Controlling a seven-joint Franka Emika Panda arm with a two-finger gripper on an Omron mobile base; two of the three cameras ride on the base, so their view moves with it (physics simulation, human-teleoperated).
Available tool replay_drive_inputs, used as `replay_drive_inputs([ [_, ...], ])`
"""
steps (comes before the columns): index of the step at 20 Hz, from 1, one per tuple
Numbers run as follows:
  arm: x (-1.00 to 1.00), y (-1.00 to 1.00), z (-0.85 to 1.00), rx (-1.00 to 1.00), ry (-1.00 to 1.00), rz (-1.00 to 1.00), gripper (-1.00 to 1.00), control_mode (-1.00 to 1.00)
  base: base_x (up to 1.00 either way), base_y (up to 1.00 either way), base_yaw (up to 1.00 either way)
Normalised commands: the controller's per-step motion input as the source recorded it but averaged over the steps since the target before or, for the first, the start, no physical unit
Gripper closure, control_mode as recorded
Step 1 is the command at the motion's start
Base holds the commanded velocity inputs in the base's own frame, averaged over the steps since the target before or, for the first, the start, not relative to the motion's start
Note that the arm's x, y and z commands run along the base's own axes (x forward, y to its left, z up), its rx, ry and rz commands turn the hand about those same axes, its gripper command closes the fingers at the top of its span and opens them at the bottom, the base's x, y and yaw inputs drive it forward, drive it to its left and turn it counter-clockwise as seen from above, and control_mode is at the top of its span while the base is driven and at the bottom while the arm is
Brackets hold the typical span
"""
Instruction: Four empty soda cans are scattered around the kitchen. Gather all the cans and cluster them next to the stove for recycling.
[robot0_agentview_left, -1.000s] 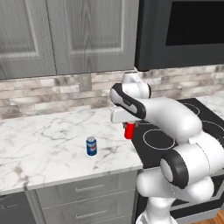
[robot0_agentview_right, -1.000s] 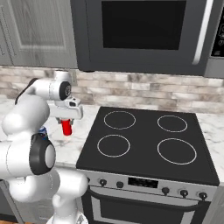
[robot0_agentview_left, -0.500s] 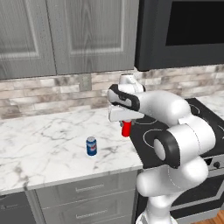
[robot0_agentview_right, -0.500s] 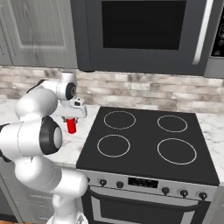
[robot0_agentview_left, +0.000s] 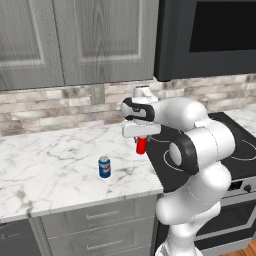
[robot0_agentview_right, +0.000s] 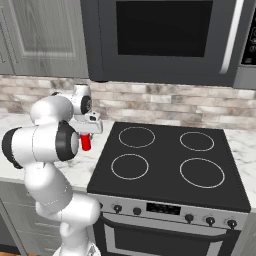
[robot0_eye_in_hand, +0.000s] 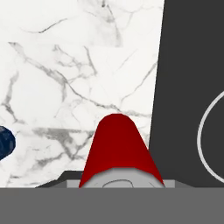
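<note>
Clenched on a red can — the gripper carries it upright just above the marble counter, right at the left edge of the stove. Seen along the hand, the red can fills the space between the finger tips, white marble beyond it and the black glass of the stove close on one side. In the right base view, the same red can hangs under the gripper, beside the cooktop's left edge.

Judged partway through: one blue can standing on the counter well off to the gripper's left and a little nearer the base, apart from the stove edge; glimpsed too as a dark blue curve at the hand view's left margin. Red can in hand not yet set down. Two more cans unaccounted for in these views. Left to do, by this reading: place the red one, perhaps draw the blue one closer, then fetch the rest.

Against a second ago — arm folded differently, elbow swung toward the stove, hand drawn in over the counter's edge; red can a touch higher and closer to the cooktop. Blue can unmoved.
</note>
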Motion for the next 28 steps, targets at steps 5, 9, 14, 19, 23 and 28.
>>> replay_drive_inputs([
  [5, 0.44, 0.0, -0.23, 0.0, 0.0, 0.01, 1.0, -1.0, 0.0, 0.0, 0.0],
  [9, 0.39, 0.0, -0.22, 0.0, 0.0, 0.01, 1.0, -1.0, 0.0, 0.0, 0.0],
  [14, 0.26, 0.0, -0.26, 0.0, 0.0, 0.02, 1.0, -1.0, 0.0, 0.0, 0.0],
  [19, 0.21, 0.0, -0.28, 0.0, 0.0, 0.02, 1.0, -1.0, 0.0, 0.0, 0.0],
  [23, 0.1, 0.0, -0.25, 0.0, 0.0, 0.02, 1.0, -1.0, 0.0, 0.0, 0.0],
  [28, 0.01, 0.0, -0.17, 0.0, 0.0, 0.02, -1.0, -1.0, 0.0, 0.0, 0.0],
])
